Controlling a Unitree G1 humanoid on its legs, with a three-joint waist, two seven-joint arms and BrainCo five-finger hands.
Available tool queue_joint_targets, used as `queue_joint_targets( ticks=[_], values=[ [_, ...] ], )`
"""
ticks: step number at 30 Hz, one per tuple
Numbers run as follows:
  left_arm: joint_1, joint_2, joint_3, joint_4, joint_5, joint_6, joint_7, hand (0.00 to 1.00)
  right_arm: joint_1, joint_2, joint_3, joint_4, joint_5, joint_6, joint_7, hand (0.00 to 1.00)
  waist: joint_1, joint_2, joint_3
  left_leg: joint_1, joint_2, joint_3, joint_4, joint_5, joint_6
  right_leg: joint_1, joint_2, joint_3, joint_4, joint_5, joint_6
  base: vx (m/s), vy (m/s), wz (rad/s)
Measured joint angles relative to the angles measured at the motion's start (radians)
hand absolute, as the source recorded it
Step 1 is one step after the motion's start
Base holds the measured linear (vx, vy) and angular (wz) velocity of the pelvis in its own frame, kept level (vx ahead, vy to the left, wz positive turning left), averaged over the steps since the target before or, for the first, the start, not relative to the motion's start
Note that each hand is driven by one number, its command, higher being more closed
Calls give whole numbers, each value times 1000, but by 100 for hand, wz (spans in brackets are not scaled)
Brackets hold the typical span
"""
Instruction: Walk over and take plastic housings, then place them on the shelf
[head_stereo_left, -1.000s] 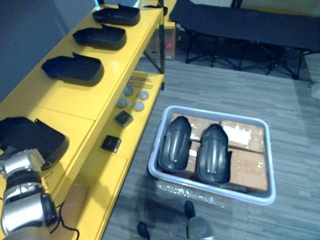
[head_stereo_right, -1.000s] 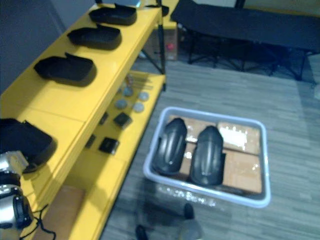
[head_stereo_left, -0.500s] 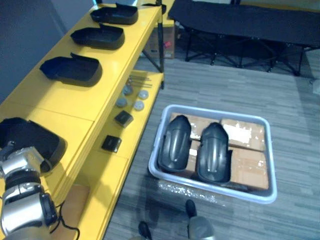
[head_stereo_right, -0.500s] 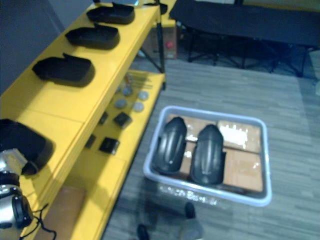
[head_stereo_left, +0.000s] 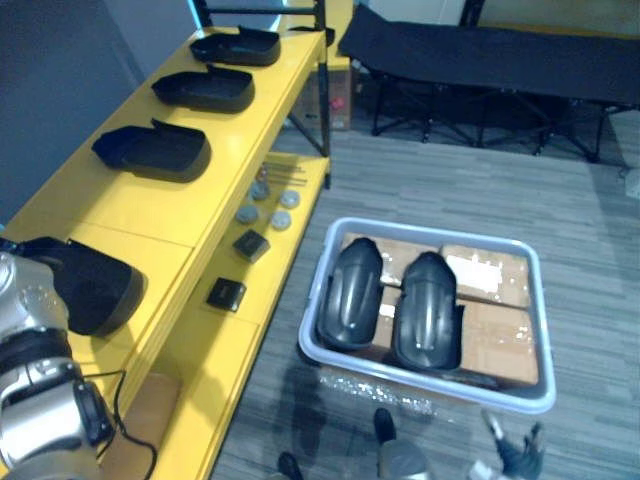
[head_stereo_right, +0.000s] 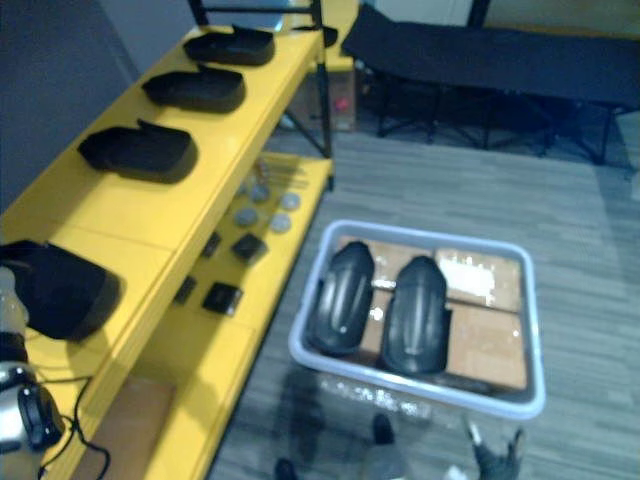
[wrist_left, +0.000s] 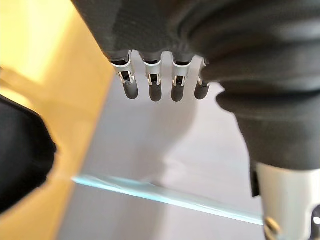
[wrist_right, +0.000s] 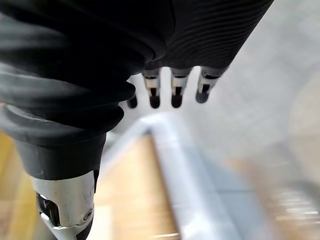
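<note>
**Both hands empty; housings on the shelf and in the tub**

Closest to us, our left hand (wrist_left: 152, 86) hangs with its fingers straight and apart, holding nothing. Our right hand (wrist_right: 176, 89) is just as slack and empty, near the rim of the tub (head_stereo_left: 420, 374). The tub sits on the floor (head_stereo_left: 450, 180) beside the yellow shelf (head_stereo_left: 200, 190). In it, two dark housings (head_stereo_left: 350, 295) lie side by side on cardboard boxes (head_stereo_left: 495, 330). Four more housings line the shelf's top, from the nearest housing (head_stereo_left: 90, 290) by our left arm to the farthest housing (head_stereo_left: 240, 45). Small parts (head_stereo_left: 250, 245) lie on the lower board. Beyond stands a black cot (head_stereo_left: 480, 45).
</note>
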Motion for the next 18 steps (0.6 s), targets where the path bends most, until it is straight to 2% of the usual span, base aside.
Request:
queue_joint_targets(
  ticks=[3,5,7,8,9,12,15,18],
  values=[
    [164,-134,71,-225,80,-52,5,0,-12,5,-67,-242,-76,-8,-34,0,24,-7,-13,28,8,-8,-13,0,-1,30,8,-21,-3,-1,-2,56,-28,9],
    [245,-188,73,-372,131,-59,20,0,-33,4,-122,-330,-95,-16,-42,0,45,-17,-22,28,8,-13,-13,0,-1,33,7,-26,-3,-1,-2,22,-4,10],
    [319,-243,73,-495,188,-72,33,0,-59,3,-170,-395,-95,-23,-51,0,51,-20,-26,34,8,-33,-14,0,-1,52,2,-53,-4,-1,-2,1,4,25],
    [385,-289,73,-578,239,-81,48,0,-82,-2,-203,-435,-93,-34,-52,0,62,-20,-38,49,6,-36,-21,0,-1,65,1,-70,-4,-1,-2,-22,8,21],
    [469,-343,78,-660,298,-85,83,0,-110,-21,-223,-470,-94,-58,-53,0,77,-18,-78,44,2,-38,-28,0,0,64,-1,-76,-4,-2,-1,-29,13,11],
    [551,-419,107,-718,382,-81,131,0,-145,-40,-224,-536,-96,-88,-52,0,96,-25,-110,41,-9,-74,-29,2,3,84,-14,-120,-4,-17,7,-33,-4,27],
    [639,-482,157,-722,393,-77,183,0,-194,-68,-184,-573,-93,-99,-39,0,115,-27,-129,40,-16,-101,-39,6,10,96,-20,-153,-5,-34,14,-75,-22,33],
    [685,-508,190,-717,394,-61,219,0,-216,-74,-150,-572,-70,-101,-5,0,130,-34,-145,17,-20,-140,-49,20,9,94,-29,-192,-7,-45,12,-61,-20,42]
  ],
)
